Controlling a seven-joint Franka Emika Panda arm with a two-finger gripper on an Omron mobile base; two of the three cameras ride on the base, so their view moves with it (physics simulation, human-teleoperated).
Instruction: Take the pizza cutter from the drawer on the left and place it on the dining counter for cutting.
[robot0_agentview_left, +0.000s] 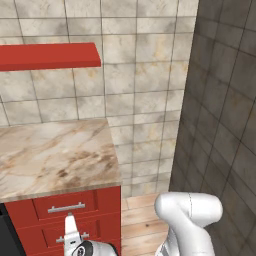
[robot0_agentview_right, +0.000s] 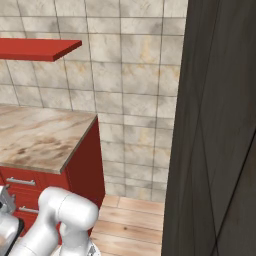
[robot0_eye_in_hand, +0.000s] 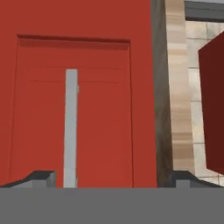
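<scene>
Claw (robot0_eye_in_hand: 109, 179) jaws stand spread wide and empty, facing the closed drawer (robot0_eye_in_hand: 74, 109) front, whose silver bar handle (robot0_eye_in_hand: 71, 127) lies off-centre between the fingertips. Judging by this, centre on the handle before closing and pulling straight out. Pizza cutter is presumably inside, hidden. Marbled counter (robot0_agentview_left: 52, 155) sits above the drawer.

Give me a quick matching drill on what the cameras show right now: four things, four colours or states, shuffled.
Things:
1. drawer
2. bar handle
3. wall counter top
4. gripper

States:
A. marbled beige stone
B. silver
C. open, holding nothing
D. red, closed

Pairs: 1-D, 2-B, 3-A, 4-C
</scene>
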